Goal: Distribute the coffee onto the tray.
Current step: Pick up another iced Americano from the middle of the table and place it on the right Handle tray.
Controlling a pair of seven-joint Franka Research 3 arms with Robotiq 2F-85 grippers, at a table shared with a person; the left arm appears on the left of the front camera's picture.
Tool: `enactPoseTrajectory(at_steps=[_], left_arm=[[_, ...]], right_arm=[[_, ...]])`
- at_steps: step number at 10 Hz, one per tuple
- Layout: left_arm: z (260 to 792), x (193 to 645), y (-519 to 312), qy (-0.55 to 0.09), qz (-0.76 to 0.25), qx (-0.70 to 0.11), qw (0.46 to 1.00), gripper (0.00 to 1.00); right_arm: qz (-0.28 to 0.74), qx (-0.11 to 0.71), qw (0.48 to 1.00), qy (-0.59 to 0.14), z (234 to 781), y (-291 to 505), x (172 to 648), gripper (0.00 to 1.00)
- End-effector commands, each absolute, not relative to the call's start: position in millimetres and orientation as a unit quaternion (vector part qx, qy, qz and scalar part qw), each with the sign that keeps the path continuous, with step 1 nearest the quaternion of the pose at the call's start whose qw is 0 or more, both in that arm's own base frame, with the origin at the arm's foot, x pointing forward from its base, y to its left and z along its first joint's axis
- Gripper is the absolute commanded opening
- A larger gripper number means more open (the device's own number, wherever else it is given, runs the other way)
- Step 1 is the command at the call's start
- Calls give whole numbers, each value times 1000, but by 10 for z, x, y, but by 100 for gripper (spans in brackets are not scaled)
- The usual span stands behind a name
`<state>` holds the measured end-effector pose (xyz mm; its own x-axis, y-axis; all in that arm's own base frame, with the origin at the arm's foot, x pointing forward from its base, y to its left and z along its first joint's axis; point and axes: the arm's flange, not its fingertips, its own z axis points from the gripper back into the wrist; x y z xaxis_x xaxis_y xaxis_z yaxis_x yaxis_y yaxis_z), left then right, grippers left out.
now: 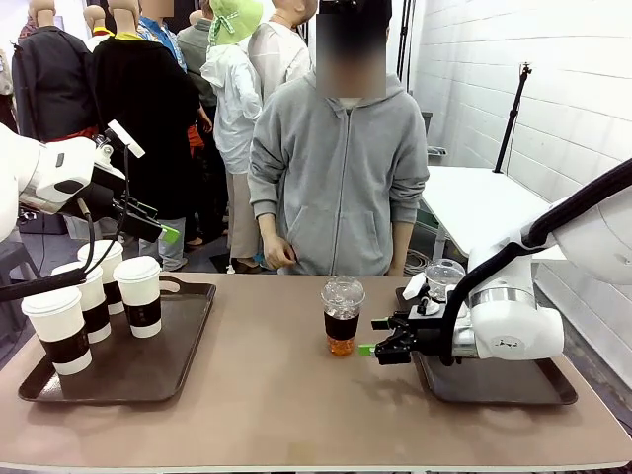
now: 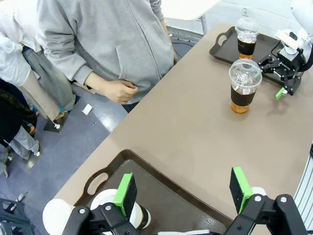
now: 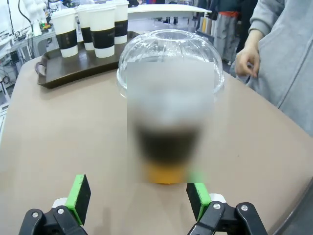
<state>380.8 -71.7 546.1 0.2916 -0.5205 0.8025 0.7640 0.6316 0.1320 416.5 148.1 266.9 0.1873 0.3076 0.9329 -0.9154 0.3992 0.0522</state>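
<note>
You see the right claw (image 1: 379, 337) low over the brown table (image 1: 276, 395), its green pads spread wide and grasping nothing; the fingers point toward the iced coffee cup (image 1: 343, 317), which stands upright on the bare table near the middle, just beside the fingertips but not touching them. In the right wrist view this same cup (image 3: 170, 122) with its clear dome lid stands straight ahead of the released claw (image 3: 138, 196), a little beyond the pads. A second dome-lidded iced coffee (image 1: 443, 281) stands on the right tray (image 1: 513, 385), behind the right arm. On the left tray (image 1: 168, 365) you find four white lidded paper cups (image 1: 139, 295) with dark sleeves, all upright and close together at its left side. The left claw (image 1: 168, 233) hangs raised above this tray; in the left wrist view its pads (image 2: 126, 194) stand wide apart over the tray and hold nothing. The person in the grey hoodie (image 1: 339, 178) stands at the far side of the table, one hand (image 1: 279, 253) near the waist.
</note>
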Motion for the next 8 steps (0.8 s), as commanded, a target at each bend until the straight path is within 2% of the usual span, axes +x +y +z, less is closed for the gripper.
enactPoseTrajectory(at_steps=[1,8], left_arm=[[5444,3823,-700,-435,-403,-143,792,100],[5444,3823,-700,-435,-403,-143,792,100]], right_arm=[[437,303,695,-484,2549,1592,4201,100],[424,294,693,-504,2491,1645,4443,100]])
